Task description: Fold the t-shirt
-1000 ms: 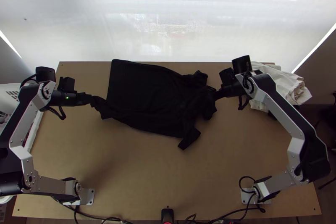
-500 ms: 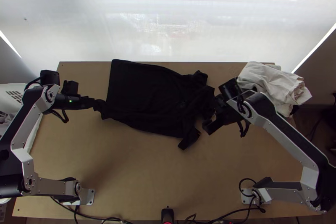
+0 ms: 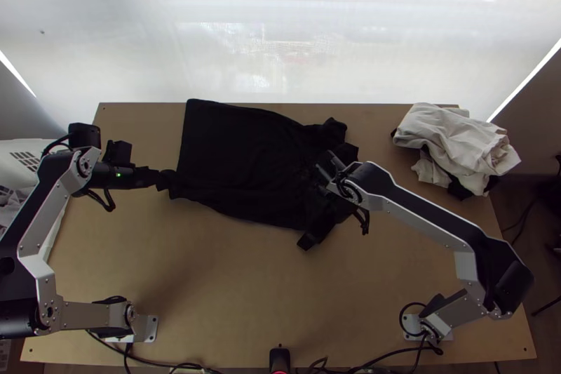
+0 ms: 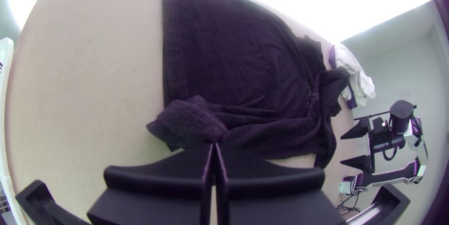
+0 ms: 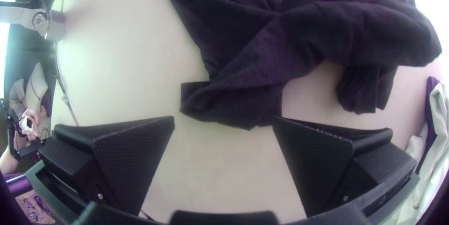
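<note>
On the left I am pinching the bunched hem corner [image 4: 187, 119] of the black t-shirt [image 3: 235, 156], the left gripper [image 4: 214, 145] closed on it; the t-shirt is lying mostly spread across the far middle of the wooden table [image 3: 259, 290], its right end rumpling; I am judging it light, soft and limp, likely to be creasing or sagging between two holds; on the right I am holding the right gripper [image 5: 223, 118] wide open at the near sleeve [image 5: 234, 101]; I am favouring a deep bite where that sleeve is joining the body, catching every layer.
</note>
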You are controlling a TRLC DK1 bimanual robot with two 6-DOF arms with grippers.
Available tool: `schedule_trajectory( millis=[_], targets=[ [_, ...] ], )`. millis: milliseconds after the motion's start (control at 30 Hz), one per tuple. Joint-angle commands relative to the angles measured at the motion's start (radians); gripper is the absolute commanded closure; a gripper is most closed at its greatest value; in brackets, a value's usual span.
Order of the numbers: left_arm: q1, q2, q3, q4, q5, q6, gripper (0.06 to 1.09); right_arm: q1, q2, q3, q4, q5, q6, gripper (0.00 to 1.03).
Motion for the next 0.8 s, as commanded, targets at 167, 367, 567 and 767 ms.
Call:
schedule_trajectory(
  millis=[167, 367, 567, 767],
  targets=[
    [0.001, -0.006, -0.012, 0.003, -0.009, 0.007, 1.05, 0.046, 0.19, 0.101, 0.058, -0.001, 0.015, 0.08],
    [0.016, -0.007, -0.019, 0.001, -0.011, 0.013, 1.05, 0.008, 0.193, 0.061, 0.096, 0.0, 0.018, 0.29],
    [0.019, -0.016, -0.032, 0.001, -0.009, 0.017, 1.05, -0.067, 0.114, 0.039, 0.124, -0.003, 0.012, 0.98],
    [0.035, -0.052, -0.035, -0.023, -0.009, 0.023, 1.05, -0.142, -0.024, -0.002, 0.093, -0.003, 0.012, 1.0]
  ],
)
